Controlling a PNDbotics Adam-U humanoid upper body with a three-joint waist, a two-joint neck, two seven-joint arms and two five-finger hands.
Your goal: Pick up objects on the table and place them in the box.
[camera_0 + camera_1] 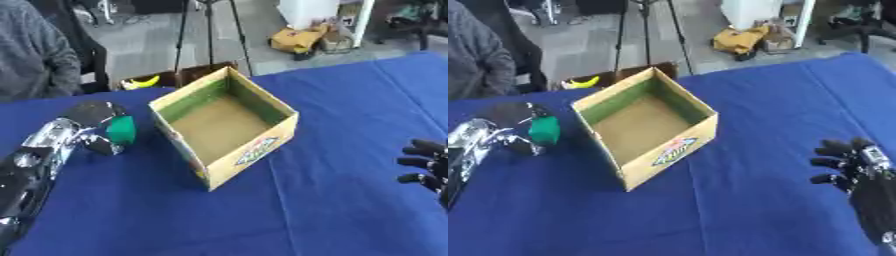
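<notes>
An open cardboard box [252,150] with a green inner lining stands in the middle of the blue table [332,200]; I see nothing inside it. My left hand [94,122] is at the box's left, with its fingers curled round a green object [121,129] held near the box's left wall. At the right edge my right hand [852,167] rests low, fingers relaxed and holding nothing.
Beyond the table's far edge a brown crate with a yellow banana-like thing [143,82] sits on the floor, next to tripod legs [210,35]. A person in a grey sleeve [31,55] sits at the far left.
</notes>
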